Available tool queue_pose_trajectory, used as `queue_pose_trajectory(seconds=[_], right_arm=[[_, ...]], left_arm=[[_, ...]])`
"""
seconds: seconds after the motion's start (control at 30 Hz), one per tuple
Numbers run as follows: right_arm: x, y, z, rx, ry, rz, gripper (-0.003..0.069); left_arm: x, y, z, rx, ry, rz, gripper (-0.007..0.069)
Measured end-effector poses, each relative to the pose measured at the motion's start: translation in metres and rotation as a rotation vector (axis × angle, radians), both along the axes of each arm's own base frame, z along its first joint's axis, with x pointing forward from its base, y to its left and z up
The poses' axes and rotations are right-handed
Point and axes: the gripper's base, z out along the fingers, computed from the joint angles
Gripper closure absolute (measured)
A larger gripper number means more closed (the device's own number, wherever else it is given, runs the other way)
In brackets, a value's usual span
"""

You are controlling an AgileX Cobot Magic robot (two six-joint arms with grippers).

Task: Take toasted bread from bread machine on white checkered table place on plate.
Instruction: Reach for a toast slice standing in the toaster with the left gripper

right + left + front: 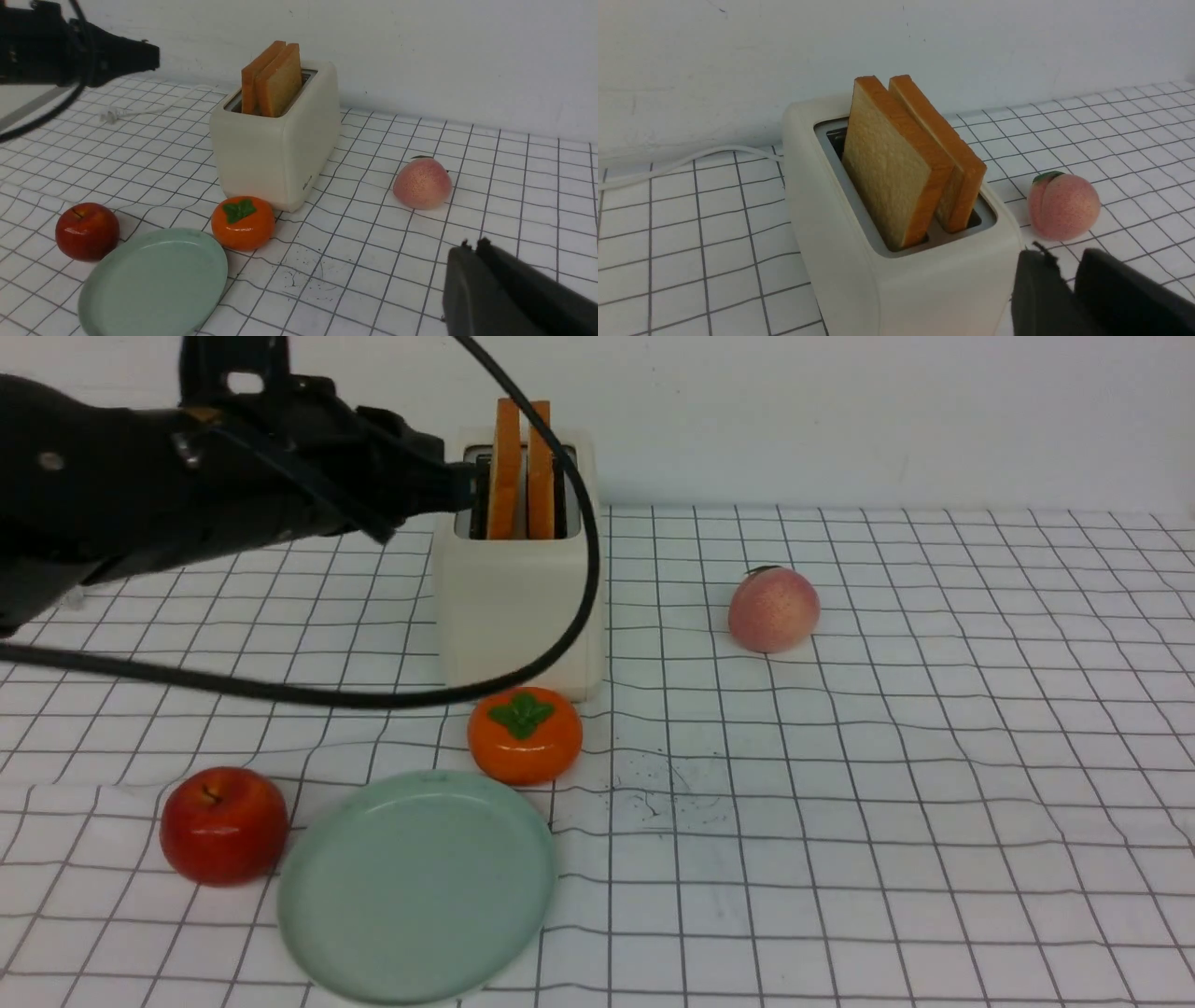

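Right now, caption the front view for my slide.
Left gripper near the bread machine, two toast slices upright in its slots, green plate bare.

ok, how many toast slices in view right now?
2. Both stand upright in the toaster, one per slot: left toast slice, right toast slice, side by side. None on the green plate; a further slice hidden looks unlikely.

You have the boxy cream-white toaster point(509, 597) standing toward the back of the white checkered cloth-covered table point(840, 803), left of centre. Two square golden toast slices point(506, 467) stand upright side by side in its slots. Just in front of it sits the round orange persimmon point(525, 737). Before that, slightly left, lies the round pale green plate point(415, 887). The red apple point(224, 826) lies just left of the plate. The pink peach point(773, 609) sits to the toaster's right, apart. Your left gripper point(465, 490) hangs at the toaster's upper left side.
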Motion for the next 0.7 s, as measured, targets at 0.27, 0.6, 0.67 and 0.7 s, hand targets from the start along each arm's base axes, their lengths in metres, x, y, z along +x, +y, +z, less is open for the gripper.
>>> queue_pose_trajectory(seconds=[0.27,0.6,0.67,0.7], right_arm=[[0.000,0.001,0.001,0.024,-0.004,0.007,0.0647],[-0.001,0.002,0.002,0.042,-0.002,0.014,0.0637],[0.000,0.002,0.002,0.043,-0.003,0.014,0.0637],[-0.001,0.002,0.002,0.044,-0.003,0.014,0.0636]], left_arm=[[0.057,-0.019,-0.036,0.079,0.046,-0.009,0.0242],[0.094,-0.021,-0.062,0.142,-0.048,0.077,0.0237],[0.095,-0.021,-0.064,0.142,-0.044,0.078,0.0237],[0.095,-0.022,-0.065,0.143,-0.033,0.072,0.0237]])
